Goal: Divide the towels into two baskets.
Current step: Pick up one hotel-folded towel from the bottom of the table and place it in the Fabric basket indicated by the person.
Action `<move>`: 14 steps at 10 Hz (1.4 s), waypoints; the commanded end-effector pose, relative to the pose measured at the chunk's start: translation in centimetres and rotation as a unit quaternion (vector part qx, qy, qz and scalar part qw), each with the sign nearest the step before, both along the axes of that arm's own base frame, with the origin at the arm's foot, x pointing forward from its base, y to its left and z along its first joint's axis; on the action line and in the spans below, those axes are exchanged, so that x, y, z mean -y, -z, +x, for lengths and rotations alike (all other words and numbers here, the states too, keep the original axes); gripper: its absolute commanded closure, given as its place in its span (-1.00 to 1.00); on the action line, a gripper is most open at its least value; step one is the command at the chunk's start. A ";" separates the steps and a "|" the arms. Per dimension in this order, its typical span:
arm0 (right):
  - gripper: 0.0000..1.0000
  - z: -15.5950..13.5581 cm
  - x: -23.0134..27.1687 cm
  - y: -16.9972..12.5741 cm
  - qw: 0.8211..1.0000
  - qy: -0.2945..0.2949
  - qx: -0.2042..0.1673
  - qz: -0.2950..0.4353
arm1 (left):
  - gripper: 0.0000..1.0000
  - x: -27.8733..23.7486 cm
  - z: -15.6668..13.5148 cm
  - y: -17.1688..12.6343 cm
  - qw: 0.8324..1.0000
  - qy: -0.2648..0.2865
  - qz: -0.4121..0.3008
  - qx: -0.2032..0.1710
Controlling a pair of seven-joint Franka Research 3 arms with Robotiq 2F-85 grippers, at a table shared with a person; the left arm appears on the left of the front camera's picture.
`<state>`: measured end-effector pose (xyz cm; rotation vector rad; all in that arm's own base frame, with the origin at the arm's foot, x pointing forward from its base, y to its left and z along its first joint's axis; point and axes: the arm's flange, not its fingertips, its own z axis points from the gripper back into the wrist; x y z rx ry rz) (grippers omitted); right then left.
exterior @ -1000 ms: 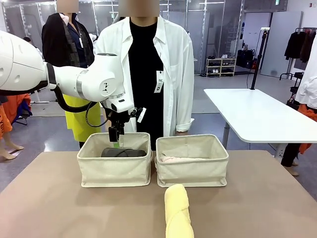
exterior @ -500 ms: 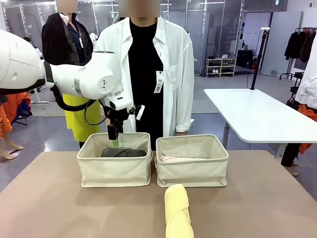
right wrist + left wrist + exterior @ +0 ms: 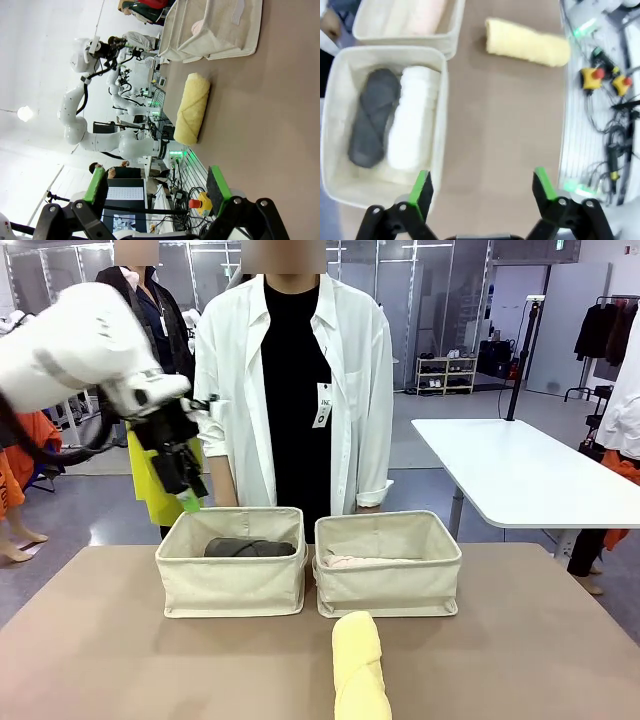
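Two cream baskets stand side by side at the table's far side. The left basket (image 3: pixel 232 586) (image 3: pixel 390 50) holds a dark grey towel (image 3: pixel 250 548) (image 3: pixel 372 117) and a white towel (image 3: pixel 412 125) lying side by side. In the right basket (image 3: pixel 388 586) (image 3: pixel 405 35) (image 3: pixel 225 35) lies a pale pink towel (image 3: pixel 358 562) (image 3: pixel 427 15). A pale yellow towel (image 3: pixel 358 665) (image 3: pixel 527 42) (image 3: pixel 192 107) rests on the table in front of the right basket. My left gripper (image 3: pixel 188 500) (image 3: pixel 482 185) hangs open and empty, above and left of the left basket. My right gripper (image 3: pixel 156 182) is open and empty, well short of the yellow towel.
A person in a white coat (image 3: pixel 290 370) stands right behind the baskets, with another person (image 3: pixel 140 330) behind to the left. The brown tabletop (image 3: pixel 120 660) is bare in front of the left basket. Cables and red stop buttons (image 3: pixel 607 82) lie beyond the table's near edge.
My left arm has pulled up from over the left basket and swung out to the left, still open. Towels and baskets have not moved.
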<state>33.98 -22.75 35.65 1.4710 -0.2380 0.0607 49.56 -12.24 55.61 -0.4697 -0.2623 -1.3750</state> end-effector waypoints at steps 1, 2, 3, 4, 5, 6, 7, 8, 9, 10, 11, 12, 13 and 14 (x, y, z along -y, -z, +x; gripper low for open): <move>-1.00 -0.2 -0.2 -0.1 1.000 0.000 0.009 0.000 | -1.00 -6.5 -4.7 1.3 0.993 -0.060 -0.090 -0.051; -1.00 -0.2 -0.2 -0.1 1.000 0.000 0.009 0.000 | -1.00 -9.7 -7.2 2.0 0.984 -0.086 -0.132 -0.081; -1.00 -0.2 -0.2 -0.1 1.000 0.000 0.009 0.000 | -1.00 -13.1 -9.5 3.0 0.973 -0.108 -0.172 -0.112; -1.00 -0.2 -0.2 -0.1 1.000 0.000 0.009 0.000 | -1.00 -16.0 -10.7 4.2 0.961 -0.130 -0.212 -0.122; -1.00 -0.2 -0.2 -0.1 1.000 0.000 0.009 0.000 | -1.00 -19.2 -11.8 6.1 0.944 -0.146 -0.253 -0.155; -1.00 -0.2 -0.2 -0.1 1.000 0.000 0.009 0.000 | -1.00 -22.5 -13.1 7.9 0.917 -0.177 -0.316 -0.164; -1.00 -0.2 -0.2 -0.1 1.000 0.000 0.009 0.000 | -1.00 -25.6 -15.2 10.2 0.892 -0.201 -0.363 -0.182; -1.00 -0.2 -0.2 -0.1 1.000 0.000 0.009 0.000 | -1.00 -27.6 -16.9 12.6 0.872 -0.236 -0.376 -0.206; -1.00 -0.2 -0.2 -0.1 1.000 0.000 0.009 0.000 | -1.00 -29.2 -18.6 14.5 0.855 -0.258 -0.390 -0.224; -1.00 -0.2 -0.2 -0.1 1.000 0.000 0.009 0.000 | -1.00 -30.5 -19.9 16.3 0.841 -0.276 -0.402 -0.235; -1.00 -0.2 -0.2 -0.1 1.000 0.000 0.009 0.000 | -1.00 -31.6 -20.5 17.6 0.829 -0.295 -0.411 -0.239; -1.00 -0.2 -0.2 -0.1 1.000 0.000 0.009 0.000 | -1.00 -32.0 -19.7 18.6 0.829 -0.300 -0.405 -0.242; -1.00 -0.2 -0.2 -0.1 1.000 0.000 0.009 0.000 | -1.00 -31.2 -20.8 17.4 0.839 -0.292 -0.390 -0.242; -1.00 -0.2 -0.2 -0.1 1.000 0.000 0.009 0.000 | -1.00 -31.2 -20.8 17.4 0.839 -0.292 -0.390 -0.242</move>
